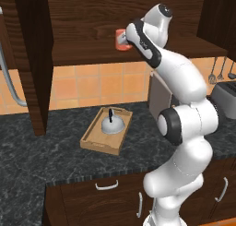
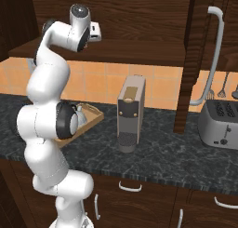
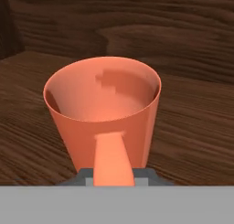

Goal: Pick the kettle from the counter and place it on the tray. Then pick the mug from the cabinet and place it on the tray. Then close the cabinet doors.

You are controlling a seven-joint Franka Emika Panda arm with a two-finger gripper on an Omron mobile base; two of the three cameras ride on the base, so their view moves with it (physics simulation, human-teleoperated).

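mug handle (image 3: 114, 158): nearest the lens, flat orange-red strip, pinched between the gripper (image 3: 115, 181) fingers
mug (image 3: 104, 109): smooth tapered cup, hollow, upright on the cabinet (image 1: 87, 17) shelf (near its front edge)
kettle (image 1: 111, 124): low silvery dome, thin black handle, already in the tray (image 1: 91, 139)
tray: pale wood, raised rim, mid counter (image 1: 37, 149)
left: carry mug to tray, shut the cabinet doors (image 1: 33, 59)
counter: dark speckled marble look
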